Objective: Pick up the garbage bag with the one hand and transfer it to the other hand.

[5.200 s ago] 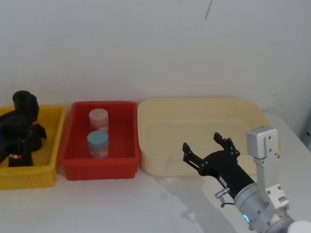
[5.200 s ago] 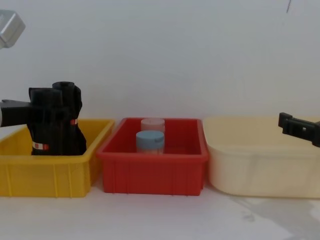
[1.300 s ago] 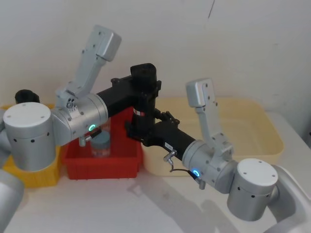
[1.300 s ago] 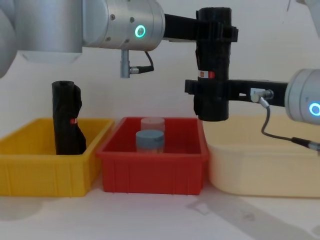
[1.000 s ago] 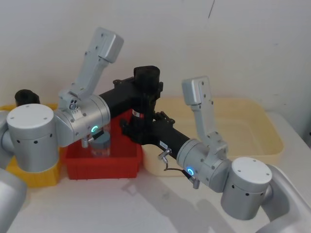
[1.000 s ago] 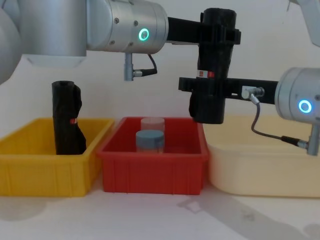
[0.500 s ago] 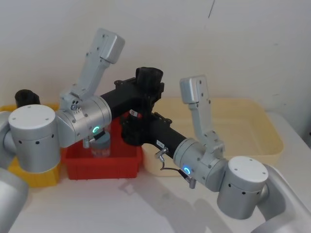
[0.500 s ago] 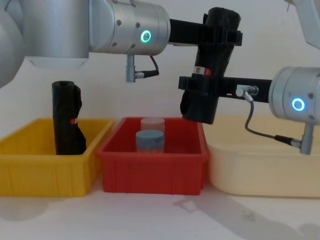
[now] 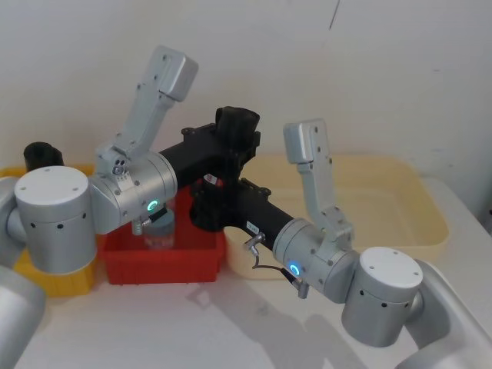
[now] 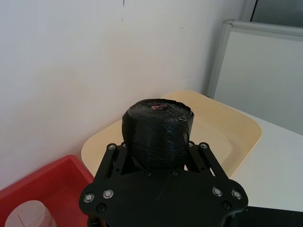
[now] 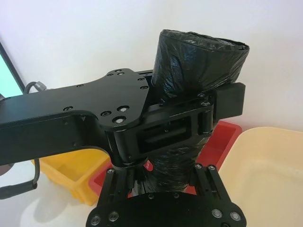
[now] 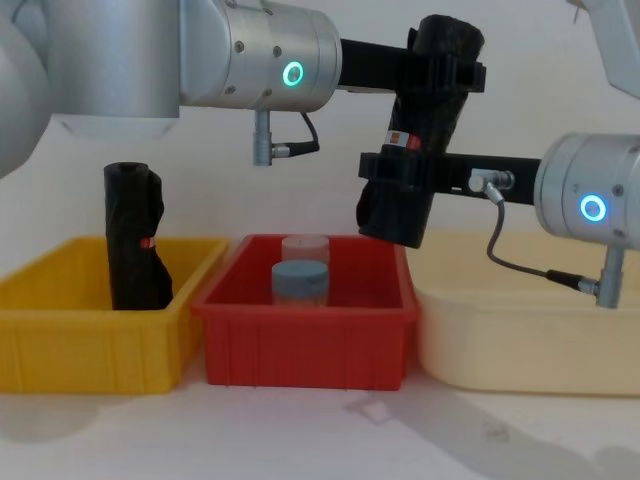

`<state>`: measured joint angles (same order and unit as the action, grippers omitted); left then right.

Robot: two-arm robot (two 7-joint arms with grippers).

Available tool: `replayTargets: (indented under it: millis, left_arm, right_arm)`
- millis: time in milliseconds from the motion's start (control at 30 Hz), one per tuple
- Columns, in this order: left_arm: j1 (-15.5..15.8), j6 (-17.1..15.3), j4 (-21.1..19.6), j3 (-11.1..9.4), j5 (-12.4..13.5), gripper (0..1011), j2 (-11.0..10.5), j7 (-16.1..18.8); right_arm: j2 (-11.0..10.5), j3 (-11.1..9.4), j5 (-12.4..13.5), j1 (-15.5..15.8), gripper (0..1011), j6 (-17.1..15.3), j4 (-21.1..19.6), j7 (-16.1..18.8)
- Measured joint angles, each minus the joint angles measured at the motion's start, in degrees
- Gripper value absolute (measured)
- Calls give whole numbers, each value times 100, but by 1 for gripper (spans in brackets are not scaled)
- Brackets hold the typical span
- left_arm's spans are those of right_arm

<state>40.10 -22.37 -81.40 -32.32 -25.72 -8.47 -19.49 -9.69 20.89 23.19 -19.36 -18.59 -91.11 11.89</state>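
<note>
**A:** left gripper [image 12: 441, 70] pinches the top of the garbage bag [image 12: 425, 145], which hangs tilted above the red bin [image 12: 300, 325]. Let go?

**B:** right gripper [image 12: 397, 178] looks clamped on its lower half. I'd open the left slowly, 1 grip at a time.

Black garbage bag [image 12: 425, 120]; red bin [image 12: 305, 348]; yellow bin [image 12: 90, 352]

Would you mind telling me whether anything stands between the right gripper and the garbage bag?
Nothing visible does. The right gripper is closed around the lower part of the garbage bag, which hangs tilted in the air, while the left gripper clamps its upper part.
</note>
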Motion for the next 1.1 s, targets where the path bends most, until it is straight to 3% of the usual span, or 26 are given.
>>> replayTargets:
  millis: [367,467,500,833,933,1100]
  left_arm:
    - [-1,0,4,-7,-2,439,4,-3]
    - [-1,0,5,-7,-3,475,3,-4]
    - [-1,0,5,-7,-3,492,3,-4]
    - [0,-1,1,-5,-4,789,-2,-3]
    - [-10,-10,-54,1,-10,863,-29,-1]
    - [-67,-37,-246,44,-31,1000,-127,12]
  right_arm:
    - [42,-38,-45,-89,540,147,231,-116]
    - [59,-64,-75,-130,601,190,314,-164]
    - [75,-91,-94,-169,665,214,385,-196]
    - [175,-339,-205,-509,946,359,910,-489]
    - [191,-449,-234,-625,901,381,1068,-593]
    - [202,-615,-274,-760,713,385,1211,-784]
